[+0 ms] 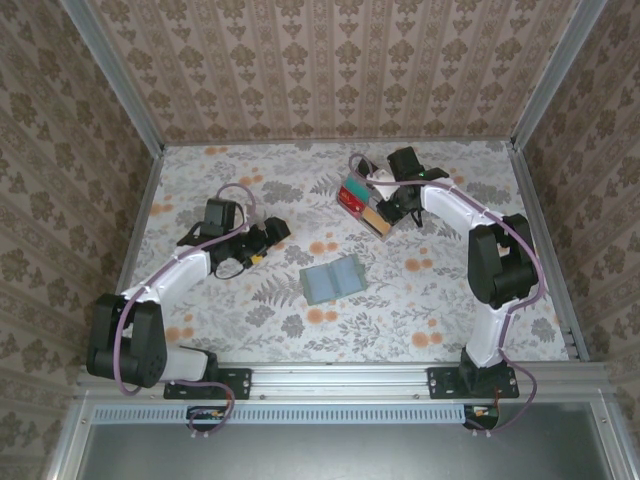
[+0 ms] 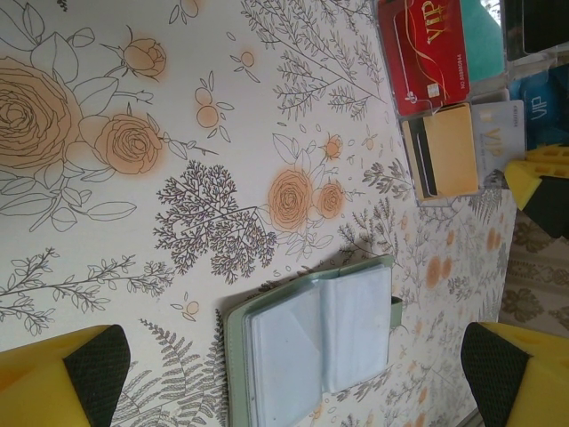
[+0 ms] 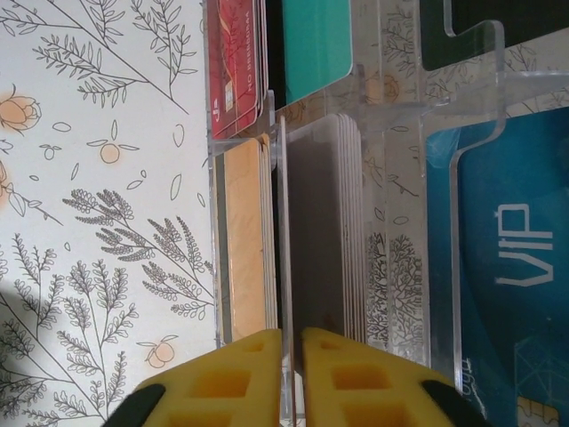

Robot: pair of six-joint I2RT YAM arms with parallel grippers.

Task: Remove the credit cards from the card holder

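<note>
Card holder spread open and flat on the flowered table, near the middle and closer to the arm bases, pale inner pockets facing up, touched by neither arm. Credit cards well apart from it, farther back and to the right, stacked in the compartments of a clear tray: red card beside teal card in one row, tan-orange cards beside whitish cards in the next, blue card and black card on the far side of those. Left gripper just left of the card holder and clear of it, yellow fingers spread wide with nothing between them; in its wrist view, the open card holder framed between the two pads. Right gripper down at the clear tray, yellow fingers almost together with a narrow slit between them, lined up with the thin clear partition separating tan-orange cards from whitish cards; impossible to tell whether pinching that partition, a card edge, or nothing.
</note>
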